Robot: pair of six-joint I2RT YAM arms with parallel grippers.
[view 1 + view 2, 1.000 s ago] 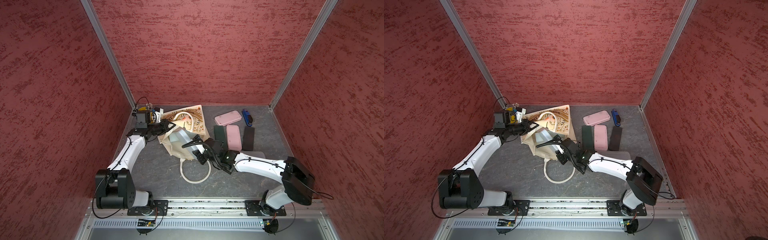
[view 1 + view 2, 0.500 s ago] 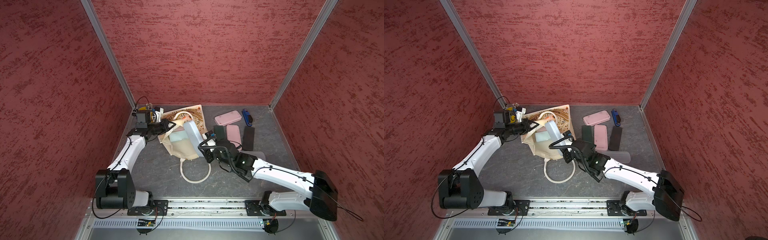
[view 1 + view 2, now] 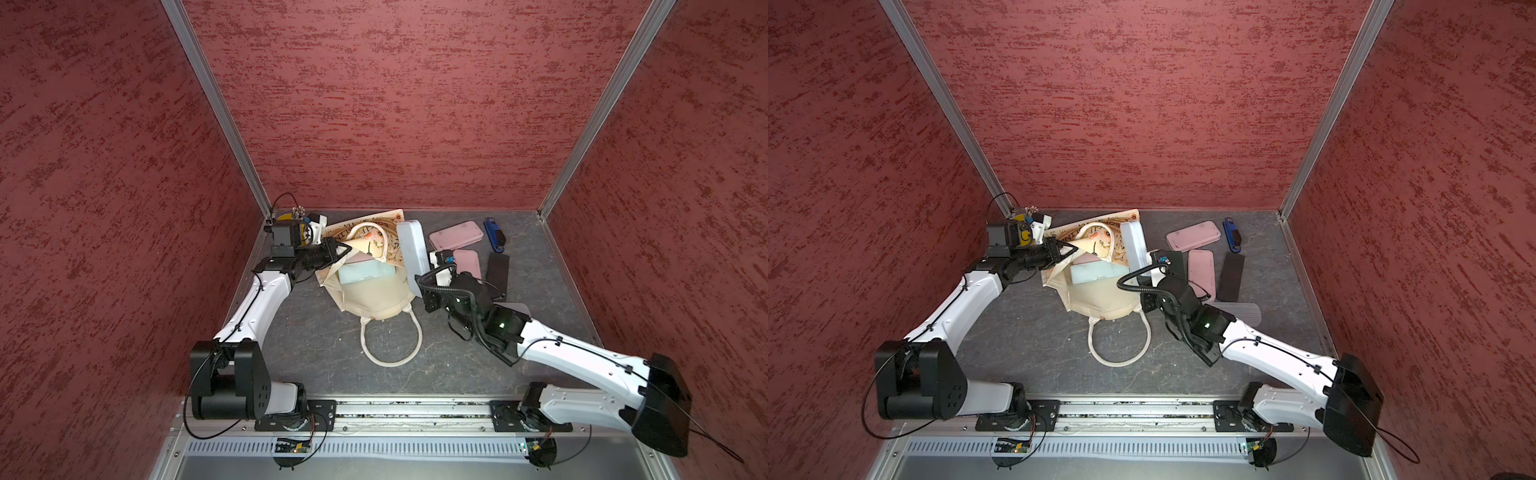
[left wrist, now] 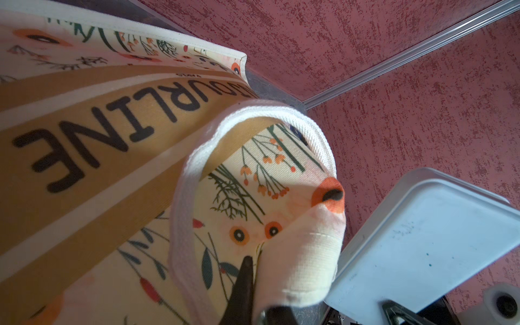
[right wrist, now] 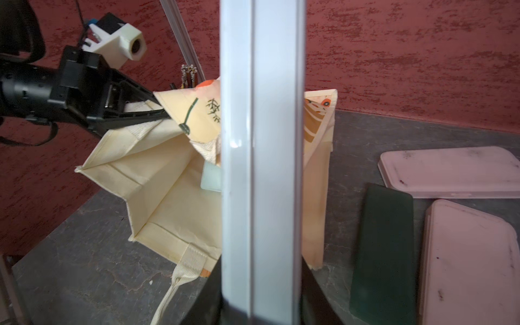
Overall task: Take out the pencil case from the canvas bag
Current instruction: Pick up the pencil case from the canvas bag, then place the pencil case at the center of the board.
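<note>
The canvas bag [image 3: 374,295] is lying on the grey table [image 3: 316,345] near the back left corner. Its printed upper side is being lifted and folded back, so that the cream lining is being shown to both top views. This lifting is being done by the left gripper [image 3: 344,250], whose jaws are being pressed fully together on a fold of floral cloth at the rim, just beside the thick white handle [image 4: 253,118]. The other handle [image 3: 390,345] is lying loose on the table in front of the bag.

The pencil case [image 3: 411,253], pale blue-white and flat, is being held outside the bag, standing on end and leaning slightly, at the bag's right edge. It is being gripped at its lower end by the right gripper [image 5: 260,305], with the jaws partly apart and clamped across the case's two broad faces. In the right wrist view the case is being seen edge-on, and whether its lower end is touching the cloth cannot be told.

A pale teal case [image 3: 365,272] is lying inside the opened bag. To the right of the bag, other things are lying flat: two pink cases [image 3: 456,235] [image 3: 467,268], a dark green case [image 5: 382,253], a black case [image 3: 497,272] and a small blue object [image 3: 493,235].
</note>
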